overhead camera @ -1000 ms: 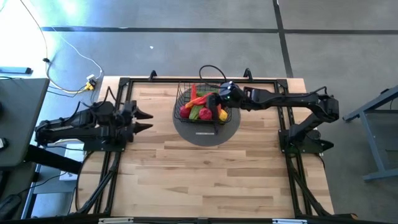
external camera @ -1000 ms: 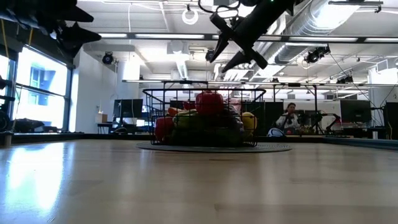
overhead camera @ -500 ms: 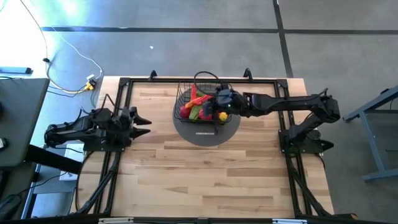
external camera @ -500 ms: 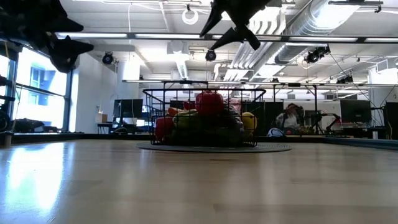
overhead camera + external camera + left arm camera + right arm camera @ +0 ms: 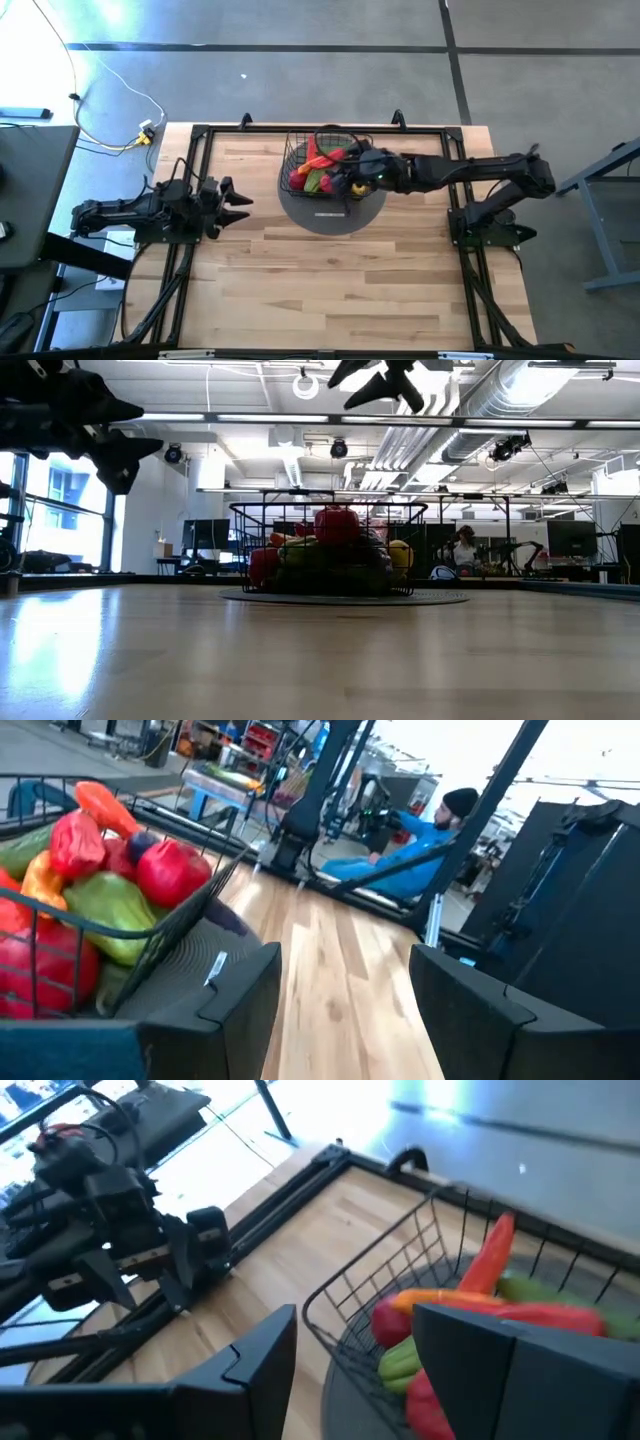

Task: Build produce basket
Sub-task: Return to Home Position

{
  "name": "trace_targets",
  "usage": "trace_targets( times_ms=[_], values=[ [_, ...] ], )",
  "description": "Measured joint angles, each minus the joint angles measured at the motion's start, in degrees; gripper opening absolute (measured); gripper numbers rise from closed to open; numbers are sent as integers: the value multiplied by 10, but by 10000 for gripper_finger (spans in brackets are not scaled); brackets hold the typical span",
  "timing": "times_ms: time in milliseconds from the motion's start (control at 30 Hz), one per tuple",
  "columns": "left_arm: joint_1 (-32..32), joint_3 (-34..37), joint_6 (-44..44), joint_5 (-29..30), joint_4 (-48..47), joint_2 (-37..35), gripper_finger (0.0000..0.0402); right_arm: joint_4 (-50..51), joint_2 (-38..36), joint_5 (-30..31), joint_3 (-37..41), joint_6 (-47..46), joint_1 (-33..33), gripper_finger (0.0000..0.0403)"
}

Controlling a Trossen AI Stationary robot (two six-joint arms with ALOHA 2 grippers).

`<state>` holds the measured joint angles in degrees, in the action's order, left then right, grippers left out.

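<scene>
Basket point(image 5: 322, 150) on grey mat point(image 5: 330, 218) at far middle of tabletop point(image 5: 330, 285), heaped with produce point(image 5: 312, 176). Right gripper point(image 5: 343, 180) high above basket's right side, fingers spread, holding nothing. Left gripper point(image 5: 240, 200) left of basket, well apart, likewise spread.

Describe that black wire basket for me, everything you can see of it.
The basket is black wire mesh, roughly square, with open grid sides. It stands upright on a round grey mat, heaped with toy produce in red, green, orange and yellow that rises above its rim. The right gripper hangs open above it, not touching.
</scene>
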<state>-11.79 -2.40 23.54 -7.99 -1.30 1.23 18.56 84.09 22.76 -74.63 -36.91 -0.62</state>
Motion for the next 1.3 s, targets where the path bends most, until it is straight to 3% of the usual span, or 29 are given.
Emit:
trace_targets(
  times_ms=[433, 867, 1300],
  values=[
    [0, -1, -1, -1, -10, 0, 211, 66, -175, -33, 33, 193, -24, 183],
    [0, -1, -1, 0, -10, 0, 211, 57, -396, -55, 252, 240, -31, 183],
    [0, -1, -1, 0, -10, 0, 211, -111, -523, -143, 507, 253, -31, 183]
  ],
)
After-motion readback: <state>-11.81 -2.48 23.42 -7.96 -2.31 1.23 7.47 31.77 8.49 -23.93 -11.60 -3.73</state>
